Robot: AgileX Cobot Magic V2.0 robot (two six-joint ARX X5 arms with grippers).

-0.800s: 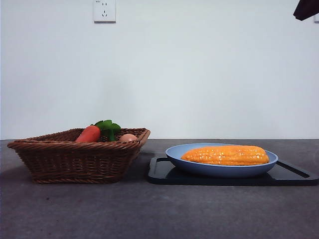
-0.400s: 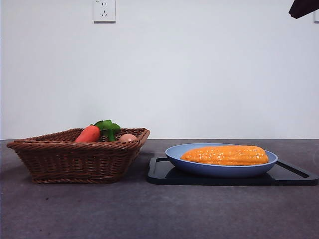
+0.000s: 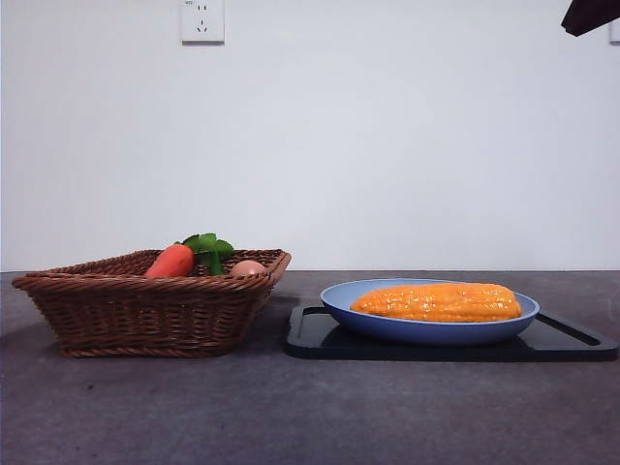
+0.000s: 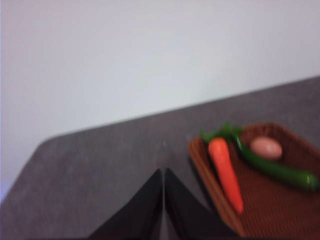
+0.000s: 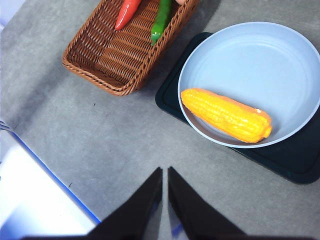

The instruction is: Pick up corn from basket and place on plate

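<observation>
The yellow-orange corn [image 3: 436, 301] [image 5: 226, 114] lies along the near side of the light-blue plate [image 3: 378, 327] [image 5: 260, 65], free of any gripper. Left of it stands the brown wicker basket [image 3: 145, 310] [image 5: 120, 55] [image 4: 270, 210]. My right gripper [image 5: 164, 175] hangs high above the table, well back from the plate, jaws shut and holding nothing; in the front view it shows only as a dark tip [image 3: 591, 15] at the top right corner. My left gripper [image 4: 163, 176] is also shut and holding nothing, hovering over the table beside the basket.
In the basket lie a carrot [image 3: 172, 261] [image 4: 226, 172], a green pepper [image 4: 275, 167] [image 5: 161, 20] and an egg [image 3: 249, 267] [image 4: 266, 148]. The plate rests on a flat black tray [image 3: 572, 341] [image 5: 300, 160]. A blue-edged table border [image 5: 55, 185] runs near the right gripper.
The dark arm tip at the front view's top right corner rose slightly between one second and half a second ago, then held still. Corn, plate and basket have not moved.
</observation>
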